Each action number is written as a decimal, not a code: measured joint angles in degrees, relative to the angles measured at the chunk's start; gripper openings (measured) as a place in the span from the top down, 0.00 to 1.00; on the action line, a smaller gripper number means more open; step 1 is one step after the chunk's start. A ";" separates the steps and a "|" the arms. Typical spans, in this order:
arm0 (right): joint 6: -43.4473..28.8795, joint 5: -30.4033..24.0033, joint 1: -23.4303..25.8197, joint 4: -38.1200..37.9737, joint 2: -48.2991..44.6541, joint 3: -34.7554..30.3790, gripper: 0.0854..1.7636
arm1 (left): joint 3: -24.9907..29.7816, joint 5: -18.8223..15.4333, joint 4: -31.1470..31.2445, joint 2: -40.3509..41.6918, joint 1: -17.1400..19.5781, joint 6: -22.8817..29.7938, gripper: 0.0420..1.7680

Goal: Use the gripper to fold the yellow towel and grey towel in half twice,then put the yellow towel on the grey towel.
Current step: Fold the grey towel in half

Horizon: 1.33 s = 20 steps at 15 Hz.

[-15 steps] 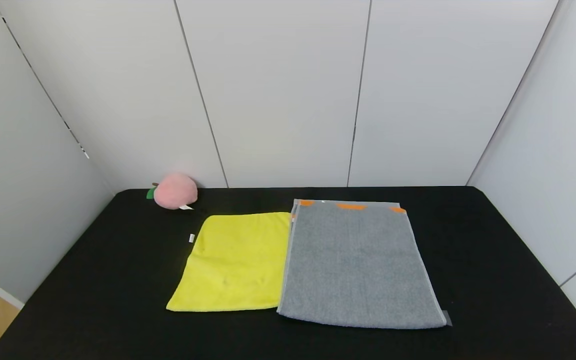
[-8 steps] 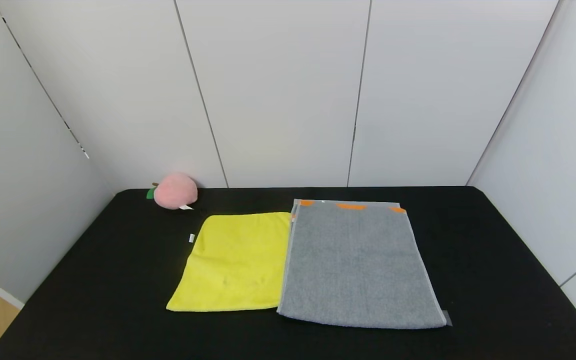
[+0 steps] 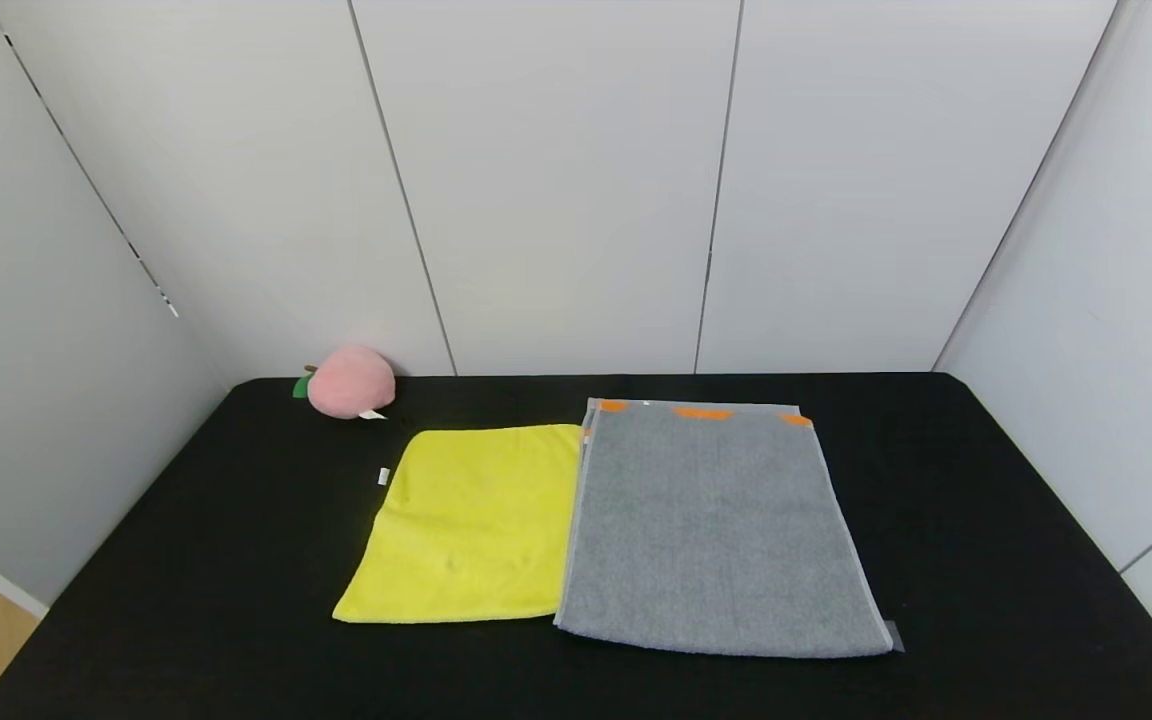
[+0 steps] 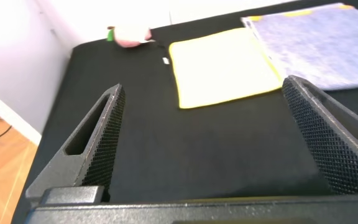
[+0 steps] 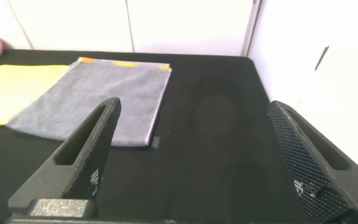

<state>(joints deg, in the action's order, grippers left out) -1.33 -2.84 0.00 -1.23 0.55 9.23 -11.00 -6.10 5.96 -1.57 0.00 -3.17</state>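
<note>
While no fold has yet been begun, the left gripper (image 4: 207,134) and right gripper (image 5: 197,152) are shown low in their wrist views, fingers spread wide and empty. At lower centre of the head view the yellow towel (image 3: 471,525) is laid flat, its edge touching the grey towel (image 3: 721,530) to its right. A near corner must next be pinched. A pink plush peach (image 3: 348,381) is seen farther back, upper left.

No writing, brand or number can be read anywhere. The small white tag (image 3: 383,476) beside the yellow towel (image 3: 471,525) is too small to show any print.
</note>
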 joint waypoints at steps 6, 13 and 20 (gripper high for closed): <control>-0.11 -2.19 -0.07 -8.91 5.86 11.25 0.03 | -9.64 -3.36 0.93 -10.30 -0.21 -0.27 0.00; -5.92 1.58 -4.13 -11.48 24.14 25.39 0.03 | -24.14 -6.00 1.40 -31.28 -0.55 -4.90 0.00; -10.63 1.56 -3.94 -12.40 46.58 37.13 0.03 | -35.63 -5.01 -1.58 -55.04 -7.59 -2.13 0.00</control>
<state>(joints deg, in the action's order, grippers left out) -11.96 -1.28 -3.94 -13.63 47.13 46.36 -46.63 -11.11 4.38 -56.61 -7.59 -5.30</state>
